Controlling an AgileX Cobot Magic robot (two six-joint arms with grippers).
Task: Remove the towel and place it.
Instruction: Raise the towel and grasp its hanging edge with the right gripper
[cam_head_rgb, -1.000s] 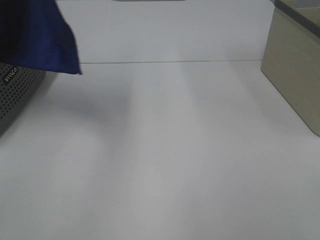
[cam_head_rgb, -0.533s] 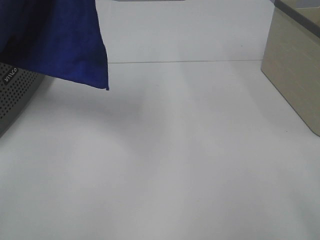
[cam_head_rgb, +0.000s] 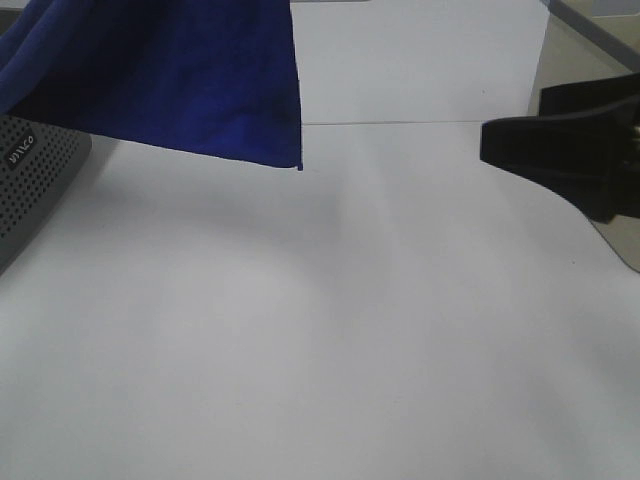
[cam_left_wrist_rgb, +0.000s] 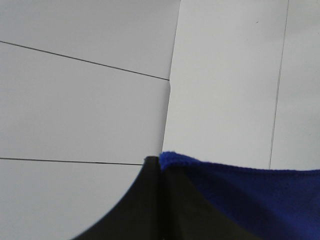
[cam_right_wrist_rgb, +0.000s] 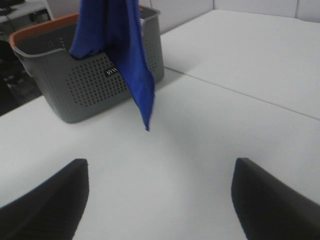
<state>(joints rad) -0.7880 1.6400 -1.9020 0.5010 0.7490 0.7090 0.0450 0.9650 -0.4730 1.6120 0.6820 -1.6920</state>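
1. Towel (cam_head_rgb: 190, 80): up in the air at far left, hanging from the L gripper (cam_left_wrist_rgb: 156, 167). Its bottom corner dangles free above the table (cam_head_rgb: 320, 330), not touching it.
2. L gripper: jaws closed, pinching the towel's stitched top edge; rest of cloth drapes down.
3. Basket (cam_head_rgb: 30, 180): grey, perforated, far left. Towel hangs over/in front of it; can't tell if any cloth is inside.
4. R gripper (cam_right_wrist_rgb: 160, 190): jaws wide apart, nothing between them. It sits at the right edge of the scene, well apart from the towel, pointing across the table twd it.
5. Step, as I read it: removal about done, carry-over to the table is in hand; placing not yet done.
6. Next move prob needs: L to bring the cloth over bare table toward centre, then lower so it lays flat, not bunched. R could catch the free corner to spread it; needs a clean pinch on the hem w/o snagging.
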